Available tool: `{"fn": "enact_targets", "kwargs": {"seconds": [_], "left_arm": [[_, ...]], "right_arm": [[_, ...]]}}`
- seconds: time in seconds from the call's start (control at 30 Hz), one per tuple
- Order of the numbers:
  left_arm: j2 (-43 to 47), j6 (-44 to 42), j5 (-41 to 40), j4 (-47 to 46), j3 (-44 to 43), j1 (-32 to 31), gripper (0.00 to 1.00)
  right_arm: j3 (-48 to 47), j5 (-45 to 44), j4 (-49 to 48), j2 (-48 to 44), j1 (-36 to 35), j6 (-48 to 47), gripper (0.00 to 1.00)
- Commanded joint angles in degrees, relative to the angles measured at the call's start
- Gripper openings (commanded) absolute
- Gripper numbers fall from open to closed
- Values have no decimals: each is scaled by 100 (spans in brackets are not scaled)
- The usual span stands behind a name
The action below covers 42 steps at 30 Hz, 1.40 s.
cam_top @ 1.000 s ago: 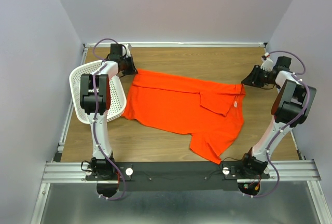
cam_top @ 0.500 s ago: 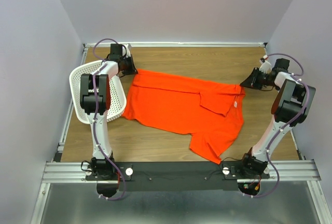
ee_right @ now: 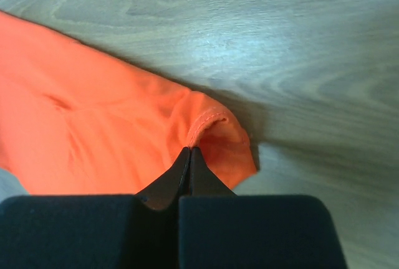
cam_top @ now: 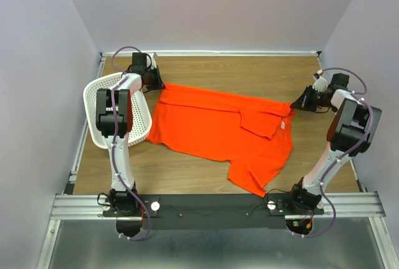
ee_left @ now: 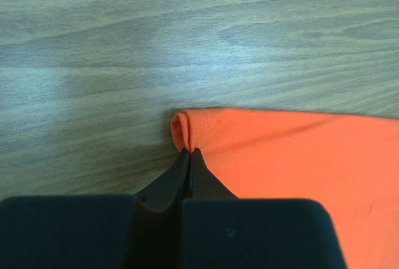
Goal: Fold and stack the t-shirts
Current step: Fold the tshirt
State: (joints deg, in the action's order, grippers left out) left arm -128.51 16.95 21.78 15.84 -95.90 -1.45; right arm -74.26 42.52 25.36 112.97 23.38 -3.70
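The wooden table [cam_top: 249,73] is carrying everything. The t-shirt [cam_top: 212,129] is lying spread across it, running from the left gripper [ee_left: 189,154] at one far corner to the right gripper [ee_right: 189,152] at the other. The rest of the cloth is trailing away from both grippers, back toward the arm bases. On the right gripper's side, a flap of cloth is lying doubled over the body of the shirt.

The shirt is looking like thin, light, limp knit. I am judging that it is going to sag wherever it is unsupported, slide easily over the smooth wood, and crease rather than keep a shape. Nothing about it is looking fragile. The hemmed edges and corners are offering the best hold, since doubled cloth gives the fingers something to bite on.

The white perforated basket [cam_top: 100,91] is sitting behind and beside the left gripper, under that arm and just beside the shirt's edge.

The left gripper's jaws are pressing together, pinching a small rolled fold at the cloth's corner, low against the wood. The right gripper's jaws are likewise pressing shut on the stitched hem, which is bunching into a small arch just ahead of the tips. A small white label [cam_top: 282,124] is showing near the right gripper.
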Motion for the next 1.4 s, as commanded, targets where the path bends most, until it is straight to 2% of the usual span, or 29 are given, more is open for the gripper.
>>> {"fn": "enact_targets", "kwargs": {"seconds": [0.0,0.2,0.37,0.53,0.57,0.7,0.8,0.93,1.13,1.23,1.37], "left_arm": [[-51,-69,151,16,-131,101,0],[-87,-60,169,7,-131,101,0],[-96,-51,221,-1,-148,101,0],[-104,-51,336,-28,-166,101,0],[-104,-51,370,-28,-166,101,0],[-139,-51,432,-28,-184,101,0],[-140,-51,450,-28,-184,101,0],[-148,-60,476,-28,-166,101,0],[-131,-69,468,-19,-175,101,0],[-166,-69,485,-10,-201,101,0],[-183,-78,485,-2,-219,101,0]], "right_arm": [[192,-315,47,-363,220,-51,1],[280,-254,30,-135,352,-157,2],[263,-166,47,-73,378,-271,13],[280,-16,65,-327,378,-587,44],[280,-7,65,-372,378,-631,45],[105,133,65,-346,378,-781,61],[-185,414,74,-22,370,-729,67],[-615,301,126,557,220,-623,70],[-792,143,285,893,44,-552,66],[-748,142,337,929,44,-587,62],[-686,247,539,920,35,-719,46]]}}
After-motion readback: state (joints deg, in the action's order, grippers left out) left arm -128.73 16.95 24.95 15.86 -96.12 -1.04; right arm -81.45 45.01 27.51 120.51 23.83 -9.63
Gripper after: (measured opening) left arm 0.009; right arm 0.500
